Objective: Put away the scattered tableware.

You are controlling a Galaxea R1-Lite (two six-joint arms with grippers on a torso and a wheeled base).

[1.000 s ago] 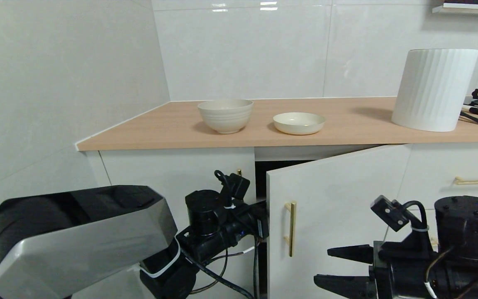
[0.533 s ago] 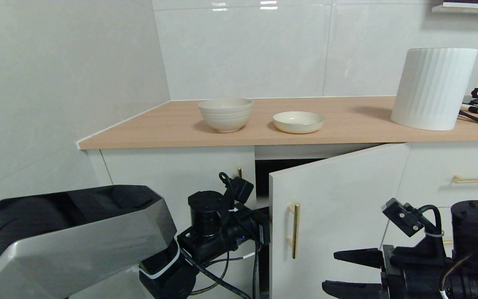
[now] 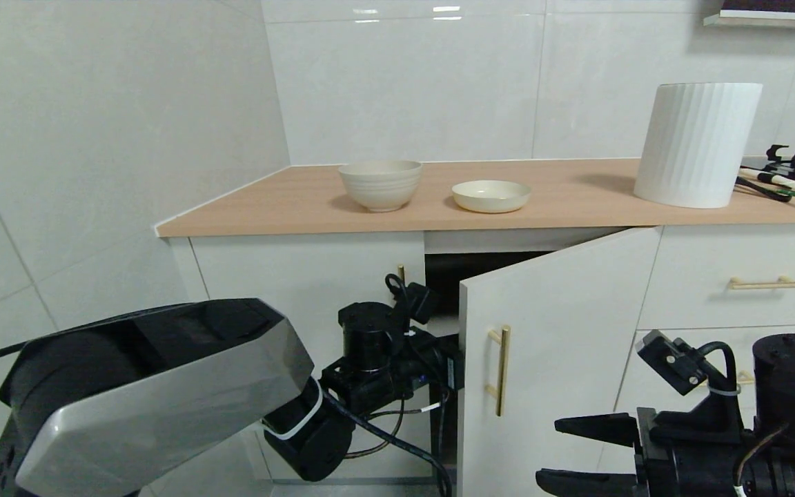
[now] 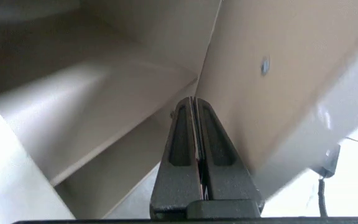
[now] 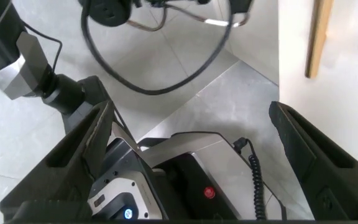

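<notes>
Head cam has backed off and shifted vs 1 s ago, so the whole scene sits smaller. Beyond that, the gap at the cabinet door is wider and the right gripper sits slightly lower in frame. L to R: left arm is low on the near left, with the left gripper reaching into the dark gap at the door's free edge. Its jaws are pressed together with nothing between them, tip just beside the door's inner face, and an inside shelf lies beyond. Countertop runs L-R above the cabinets. The bowl stands upright left of center on it. The dish, shallow, is just right of the bowl but not touching it. Both are well above and apart from either gripper. The door hangs partly open below them, with a vertical gold handle near its free edge. Farther right on the counter is a white ribbed container, upright, with some utensils lying at the far right edge. A drawer with a gold bar pull sits under that end. The right gripper is low at near right, in front of the door and clear of it, jaws spread wide and holding nothing, with floor tiles under it.
</notes>
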